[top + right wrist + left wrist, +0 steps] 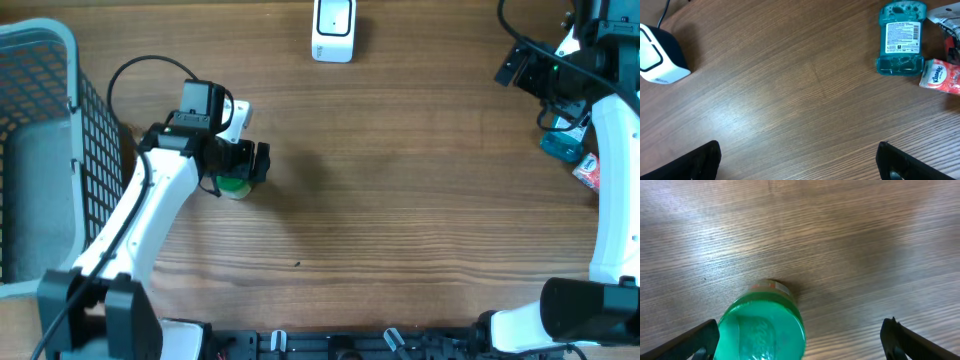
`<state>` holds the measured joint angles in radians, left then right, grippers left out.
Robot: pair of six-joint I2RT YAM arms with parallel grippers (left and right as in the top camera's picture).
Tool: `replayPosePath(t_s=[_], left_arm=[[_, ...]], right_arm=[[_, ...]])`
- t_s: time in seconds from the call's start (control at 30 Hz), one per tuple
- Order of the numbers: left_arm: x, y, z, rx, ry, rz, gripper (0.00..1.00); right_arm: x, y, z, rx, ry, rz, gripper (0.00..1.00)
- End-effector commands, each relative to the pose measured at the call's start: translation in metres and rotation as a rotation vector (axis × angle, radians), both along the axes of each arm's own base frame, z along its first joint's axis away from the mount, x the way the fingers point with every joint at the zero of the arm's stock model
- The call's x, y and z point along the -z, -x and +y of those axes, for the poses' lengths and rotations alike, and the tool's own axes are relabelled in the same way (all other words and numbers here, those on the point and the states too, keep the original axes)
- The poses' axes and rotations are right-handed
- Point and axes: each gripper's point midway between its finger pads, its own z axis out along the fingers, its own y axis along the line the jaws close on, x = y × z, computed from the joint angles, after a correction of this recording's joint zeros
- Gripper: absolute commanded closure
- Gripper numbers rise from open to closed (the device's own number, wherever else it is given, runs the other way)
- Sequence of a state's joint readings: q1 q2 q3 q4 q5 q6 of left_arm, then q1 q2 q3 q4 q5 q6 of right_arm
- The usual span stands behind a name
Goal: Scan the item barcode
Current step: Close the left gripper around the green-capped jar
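Note:
A green-capped bottle stands on the wooden table, its round end facing the left wrist camera and an orange-and-white bit showing at its far end. My left gripper is open just above it, with the bottle between the fingers, close to the left finger and far from the right one. From overhead the bottle peeks out under the left gripper. The white barcode scanner stands at the table's far edge, also in the right wrist view. My right gripper hangs open over bare wood. No barcode on the green-capped bottle shows.
A teal bottle with a printed label lies beside a red tissue packet, at the table's right edge under the right arm. A grey wire basket stands at the left edge.

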<state>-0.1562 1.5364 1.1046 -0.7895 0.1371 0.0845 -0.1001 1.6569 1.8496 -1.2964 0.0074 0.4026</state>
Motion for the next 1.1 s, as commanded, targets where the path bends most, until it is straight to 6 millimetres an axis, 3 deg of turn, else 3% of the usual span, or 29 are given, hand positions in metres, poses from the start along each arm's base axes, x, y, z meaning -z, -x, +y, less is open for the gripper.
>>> replayPosePath(t_s=[0.0,0.1,0.37,0.63,1.07], left_arm=[[-0.038,0.005,-0.013,0.019,0.094,-0.080,0.00],[-0.043,0.005,-0.012,0.020,0.089,-0.098,0.00],[-0.020,-0.009,0.016,-0.047,-0.075,-0.085,0.00],[0.006,-0.017,0.016,-0.025,-0.096,-0.037,0.00],[0.046,0.003,0.023,-0.029,-0.124,0.139,0.00]], right_arm=[[0.009,-0.002,0.002,-0.014,-0.006,0.023,0.00],[0.014,-0.004,0.002,-0.014,-0.007,0.035,0.00],[0.030,-0.006,0.007,-0.034,-0.036,0.079,0.00],[0.053,-0.002,0.008,-0.035,-0.046,0.124,0.00],[0.054,-0.004,0.008,-0.036,-0.048,0.118,0.00]])
